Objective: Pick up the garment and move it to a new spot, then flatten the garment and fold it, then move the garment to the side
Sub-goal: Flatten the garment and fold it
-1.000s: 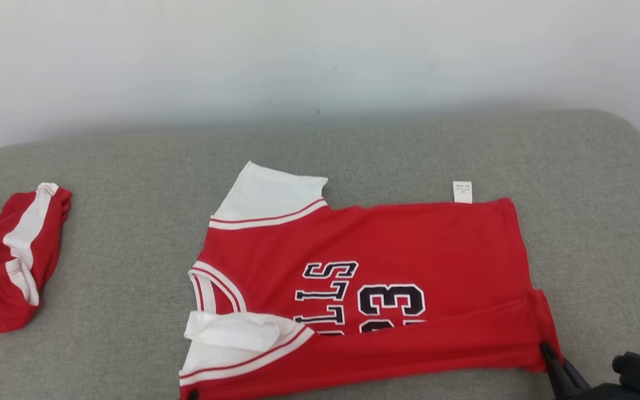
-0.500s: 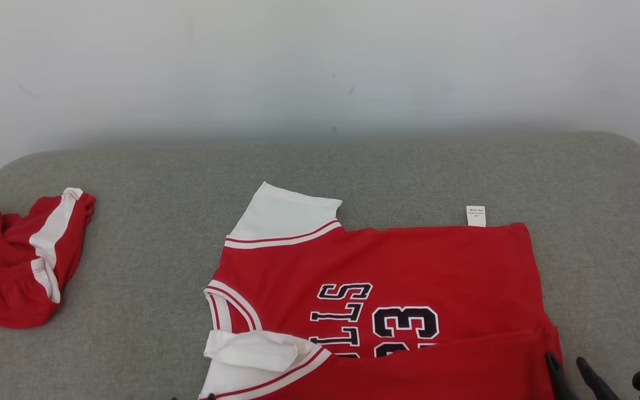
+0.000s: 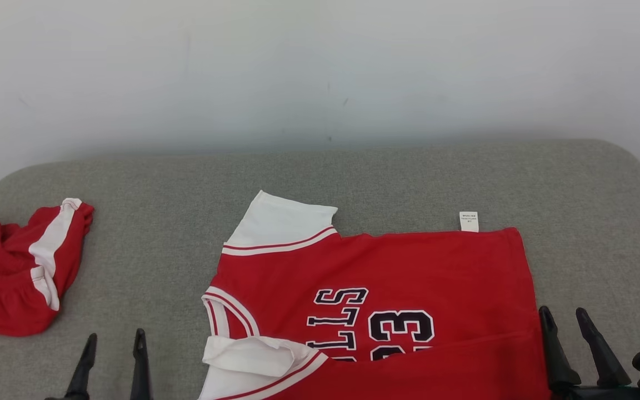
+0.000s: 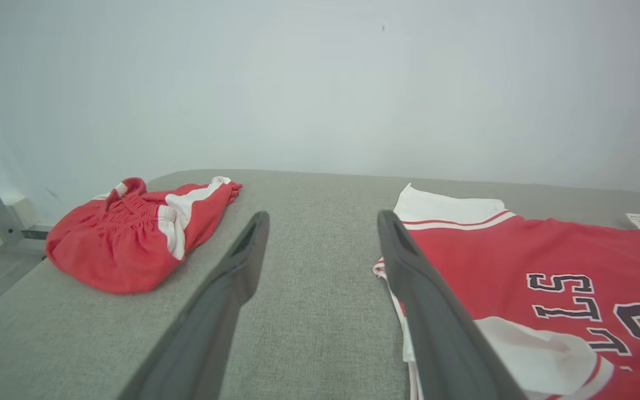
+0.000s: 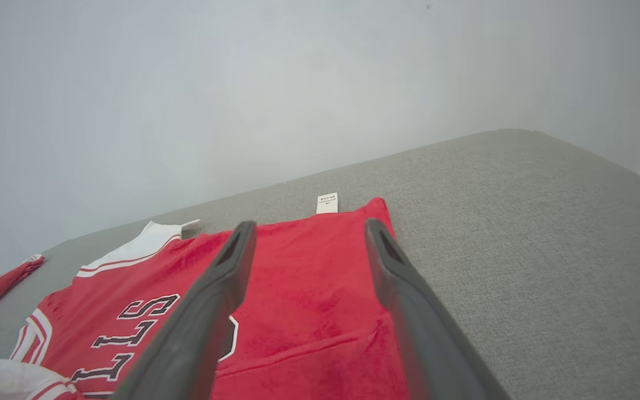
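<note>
The red shirt (image 3: 386,266) lies flat by the surface's (image 3: 353,166) front edge, one side folded — more folding left. Jaws spread, empty — left gripper (image 3: 116,334), right gripper (image 3: 563,310).

Garment (image 3: 409,266): red jersey, white sleeves, dark lettering. I see it flat at 5 o'clock in my head view, collar toward 9 o'clock, hem toward 3 o'clock, near edge folded over.

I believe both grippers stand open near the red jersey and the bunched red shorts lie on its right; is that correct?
Not quite: the head view shows the red shorts left of the red jersey. The left gripper and right gripper do stand open near it.
</note>
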Tool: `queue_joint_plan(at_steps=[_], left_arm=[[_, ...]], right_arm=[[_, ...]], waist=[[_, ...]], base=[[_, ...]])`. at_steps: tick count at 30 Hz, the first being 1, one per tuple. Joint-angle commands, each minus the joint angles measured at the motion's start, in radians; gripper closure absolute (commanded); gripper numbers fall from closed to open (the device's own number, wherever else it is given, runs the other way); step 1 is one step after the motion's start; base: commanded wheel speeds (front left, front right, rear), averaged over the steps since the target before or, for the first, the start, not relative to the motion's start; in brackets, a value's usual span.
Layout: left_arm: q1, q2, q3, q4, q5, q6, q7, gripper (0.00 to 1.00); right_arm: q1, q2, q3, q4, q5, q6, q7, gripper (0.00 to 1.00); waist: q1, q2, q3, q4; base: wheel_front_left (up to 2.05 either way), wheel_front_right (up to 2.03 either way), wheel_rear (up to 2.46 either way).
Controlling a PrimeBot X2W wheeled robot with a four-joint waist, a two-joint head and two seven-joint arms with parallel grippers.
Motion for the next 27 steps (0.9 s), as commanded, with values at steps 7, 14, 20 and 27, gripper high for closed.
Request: queue_joint_plan(at_steps=[7, 14, 20, 27], left_arm=[[0.053, 0.016, 0.067, -0.066, 0.154, -0.046, -0.003, 0.0], [0.07, -0.009, 0.114, -0.065, 0.167, -0.112, -0.003, 0.0], [0.079, -0.037, 0.174, -0.072, 0.203, -0.135, -0.003, 0.0], [0.111, -0.065, 0.234, -0.095, 0.23, -0.174, -0.003, 0.0]], right_arm=[[-0.019, 0.04, -0.007, -0.047, -0.085, -0.002, -0.061, 0.0], [-0.004, 0.089, -0.032, -0.107, -0.172, -0.002, -0.064, 0.0], [0.03, 0.126, -0.063, -0.14, -0.226, -0.002, -0.064, 0.0], [0.056, 0.149, -0.081, -0.142, -0.238, -0.002, -0.064, 0.0]], waist=[[0.0, 0.0001, -0.009, 0.003], [0.0, 0.0001, -0.013, 0.006], [0.0, 0.0001, -0.023, 0.014], [0.0, 0.0001, -0.026, 0.017]], base=[[0.0, 0.0, 0.0], [0.0, 0.0, 0.0], [0.0, 0.0, 0.0], [0.0, 0.0, 0.0]])
